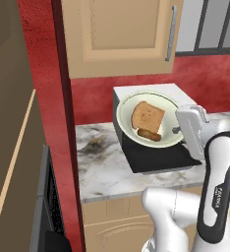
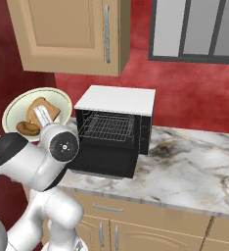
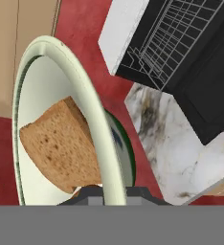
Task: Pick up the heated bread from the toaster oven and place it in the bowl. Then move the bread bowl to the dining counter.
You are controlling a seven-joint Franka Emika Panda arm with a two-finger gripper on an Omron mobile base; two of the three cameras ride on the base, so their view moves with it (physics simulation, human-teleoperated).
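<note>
Clearly, the bowl (image 1: 149, 119) is held tilted in the air by the gripper (image 1: 182, 129), well above the tabletop (image 1: 104, 167) and in front of the toaster oven (image 2: 114, 130). The jaws are closed narrowly on the bowl's rim, as is seen in the hand view, where the rim runs down between the fingers at the bottom edge. The heated bread (image 1: 147, 117) is leaned inside the bowl, and a smaller brown piece (image 1: 149, 134) is lodged against the lower rim just beside it. The toaster oven is set near the tabletop's left end, against the red wall (image 2: 194, 93); its black door (image 2: 104, 159) is dropped open toward the front edge, and the wire rack (image 2: 106, 126) inside is bare. A wooden cabinet (image 2: 70, 34) is hung above the tabletop.
</note>
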